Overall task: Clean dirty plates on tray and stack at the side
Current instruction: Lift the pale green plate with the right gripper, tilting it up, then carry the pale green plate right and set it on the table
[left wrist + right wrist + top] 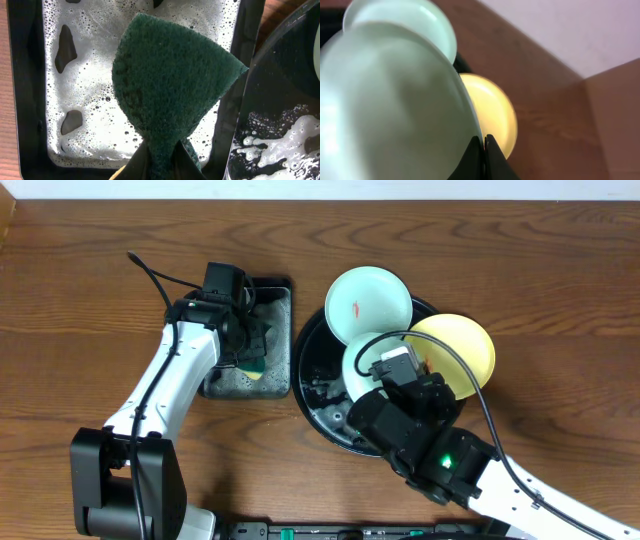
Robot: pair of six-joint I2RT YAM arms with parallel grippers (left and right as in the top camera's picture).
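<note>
- Green face outward, clamping the scouring sponge [170, 85] in the closed left gripper [160, 157], hanging it over the foamy rectangular sponge tray [30, 100].
- Pinching one mint-blue held plate [385, 100] by its rim in the closed right gripper [484, 145], tilting it above the round black tray [315, 395], where suds are pooling.
- Leaving the smeared plate [368, 302], also mint-blue and showing a red mark, across the tray's far rim, and the yellow plate [460, 350] across its right rim.
- Judging the step in hand as carrying the lifted plate off the tray and setting it down on the table to the right.
- Not being able to tell whether the lifted plate is carrying a smear; its face is blurred in the right wrist view.
- Doing it well: setting the plate down on its base rather than its edge.
- Lowering it gently, since a thin pinch on a wet rim is likely to slip or twist.
</note>
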